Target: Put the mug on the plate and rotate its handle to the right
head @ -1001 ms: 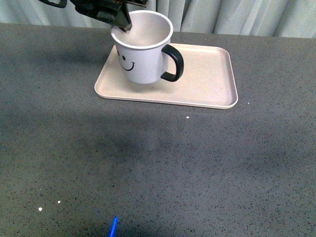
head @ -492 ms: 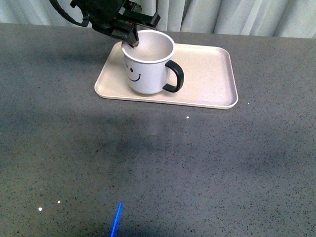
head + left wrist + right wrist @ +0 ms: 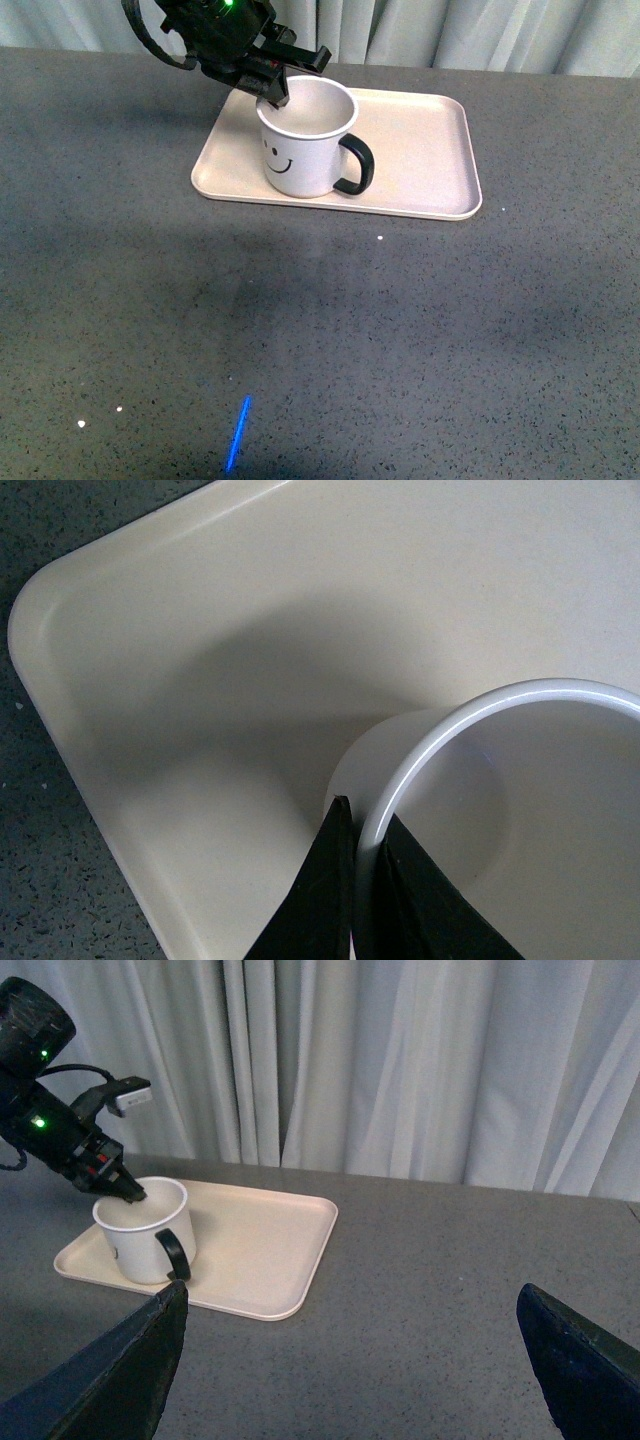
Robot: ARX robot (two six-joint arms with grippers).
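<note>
The white mug (image 3: pixel 305 150) with its smiley face stands on the left part of the beige plate (image 3: pixel 420 160). Its black handle (image 3: pixel 357 165) points to the right and slightly toward the front. My left gripper (image 3: pixel 275 95) is shut on the mug's far-left rim, one finger inside and one outside, as the left wrist view shows at the rim (image 3: pixel 400 780) over the plate (image 3: pixel 200 630). In the right wrist view the mug (image 3: pixel 140 1230), handle (image 3: pixel 176 1253) and plate (image 3: pixel 260 1250) lie far off. My right gripper (image 3: pixel 350 1360) is open and empty above the table.
The dark grey speckled table (image 3: pixel 300 330) spreads around the plate. Pale curtains (image 3: pixel 400 1060) hang behind the table's far edge. A blue light streak (image 3: pixel 237 432) shows near the front.
The mug has come down from a lifted, tilted pose onto the plate and shifted slightly right. The left gripper moved down with it, still gripping the rim.
</note>
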